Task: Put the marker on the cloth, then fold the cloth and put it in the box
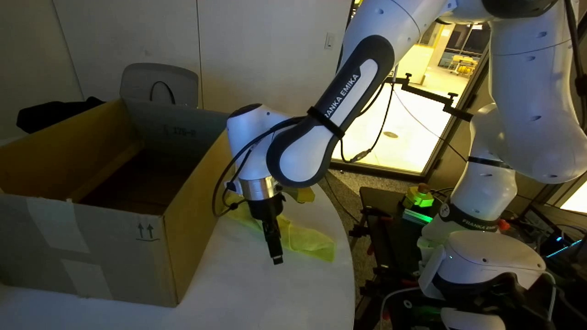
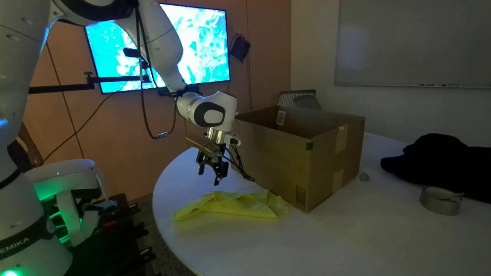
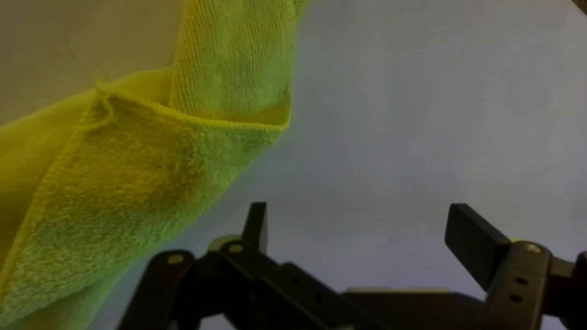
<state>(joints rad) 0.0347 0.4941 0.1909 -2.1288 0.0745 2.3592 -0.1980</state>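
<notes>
Cloth (image 2: 234, 207) on counter (image 2: 368, 241), creased, part folded over in wrist view; just beside box (image 2: 276, 165), contact unclear. Gripper (image 3: 357, 222) hangs above counter next to cloth, jaws well apart, counter showing between them. Box upright on counter, top open. Past box, tape roll (image 2: 439, 205) and black heap (image 2: 441, 161), also on counter; grey chair (image 1: 137, 82) behind box in an exterior view

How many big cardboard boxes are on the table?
1. The open box stands on the white table, beside the yellow cloth, in both exterior views. Parts of the table are hidden.
</notes>
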